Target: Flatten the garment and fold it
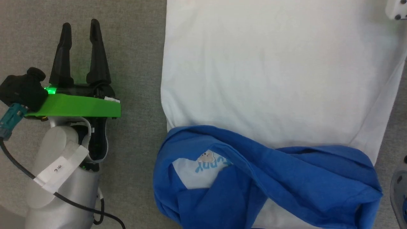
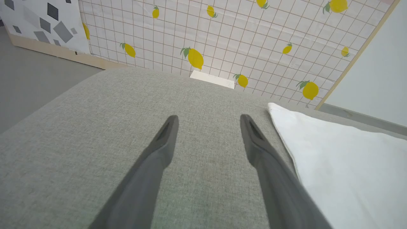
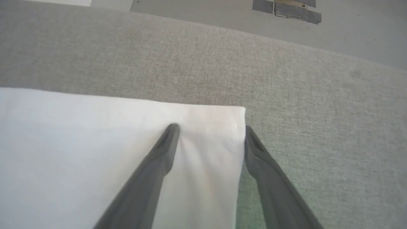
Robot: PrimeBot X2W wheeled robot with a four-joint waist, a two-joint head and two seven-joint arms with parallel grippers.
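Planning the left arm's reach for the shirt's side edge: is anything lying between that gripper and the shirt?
Nothing visible. Only the bare grey cloth surface lies between the open left gripper and the white side edge of the garment.

LIVING-ROOM SET: A grey woven fabric surface [image 2: 95,133] spreads beneath and ahead of the left claw [image 2: 208,116]. Straight ahead of the claw's tips, just past the surface's far edge, sits a small flat white rectangular block [image 2: 212,79], backed by a white grid-lined wall sheet printed with yellow lemons [image 2: 241,38]. To the claw's upper left stands a white panel with grey diamond shapes [image 2: 41,25] above a pale wooden strip [image 2: 63,54], with smooth grey floor [image 2: 28,82] below. Beyond the right claw [image 3: 210,126], dark grey tape strips [image 3: 286,8] mark the floor.
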